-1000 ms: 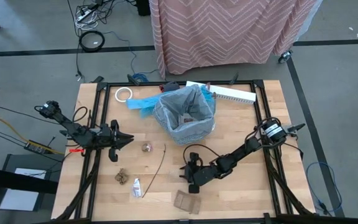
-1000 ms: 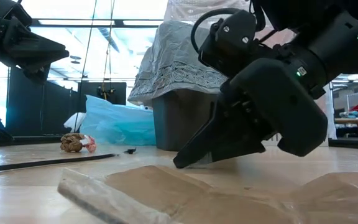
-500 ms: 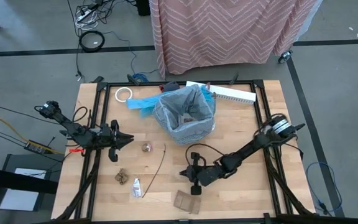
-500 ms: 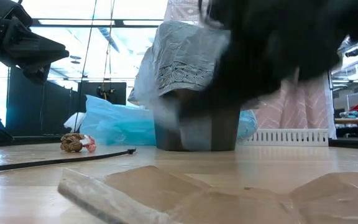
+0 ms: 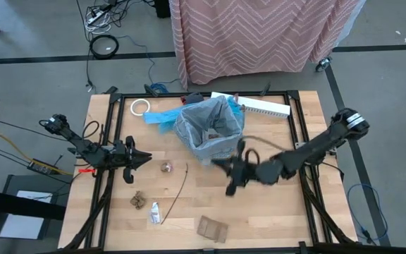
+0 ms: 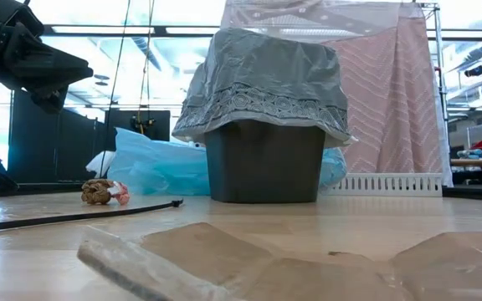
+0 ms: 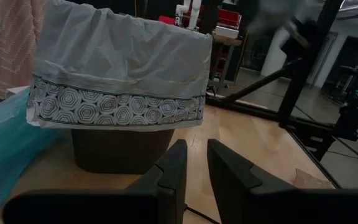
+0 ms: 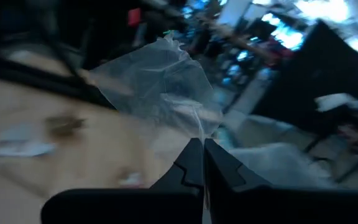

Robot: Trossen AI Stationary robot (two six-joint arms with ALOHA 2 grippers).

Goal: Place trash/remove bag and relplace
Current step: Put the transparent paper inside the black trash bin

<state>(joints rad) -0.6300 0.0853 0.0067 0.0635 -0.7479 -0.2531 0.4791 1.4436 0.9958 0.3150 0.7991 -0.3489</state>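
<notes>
The grey bag (image 5: 210, 130) lines a dark bin, its rim folded over the outside (image 6: 266, 92) (image 7: 117, 68). My right gripper (image 5: 224, 169) hovers just near of the bin, shut on a clear wrapper (image 8: 160, 81). My left gripper (image 5: 145, 158) waits left of the bin, above the table, its fingers (image 7: 173, 168) a narrow gap apart. Lying on the table are a brown wad (image 5: 166, 167) (image 6: 99, 192), a thin stick (image 5: 178, 187), a second wad (image 5: 137, 200), a white tube (image 5: 155, 212) and a cardboard square (image 5: 212, 228). My right gripper pinches the clear wrapper between its two fingertips, by an edge of the crumpled film (image 8: 194, 134). The rest of the wrapper stands out beyond the fingertips, lifted clear of the table.
A bright blue bag (image 5: 162, 117) (image 6: 157, 163) lies against the bin's left side. A white tape roll (image 5: 140, 106) sits near the far left corner. A white slotted rack (image 5: 259, 104) lies along the far edge. Bare wood shows right of the bin.
My right gripper has risen from the table beside the cardboard square and swung toward the far edge, up to the bin, leaving the low view. The clear wrapper has come up with it. The cardboard and other scraps have stayed where they were.
</notes>
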